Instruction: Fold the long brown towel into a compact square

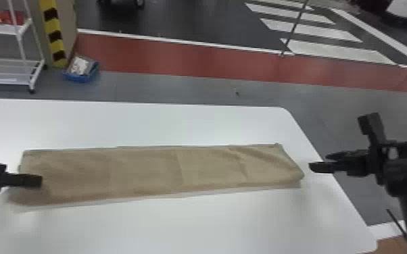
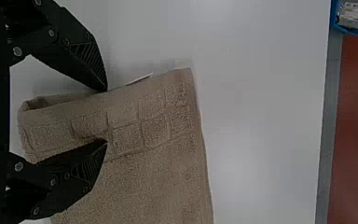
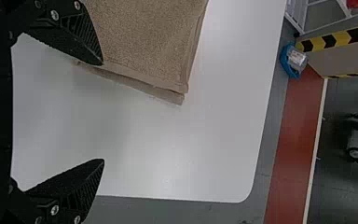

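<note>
The black left gripper (image 2: 106,115) is closing at one end of the long brown terry towel (image 1: 152,172) on the white table (image 1: 179,223); it should pinch every layer before folding inward. The black right gripper (image 3: 103,112) gapes near the other.

towel (image 1: 145,172): 1 | left claw (image 1: 23,181), right claw (image 1: 319,161): 2 | table (image 1: 213,223): 1 | blue bin (image 1: 81,78): 1 | rack (image 1: 3,71): 1
</note>
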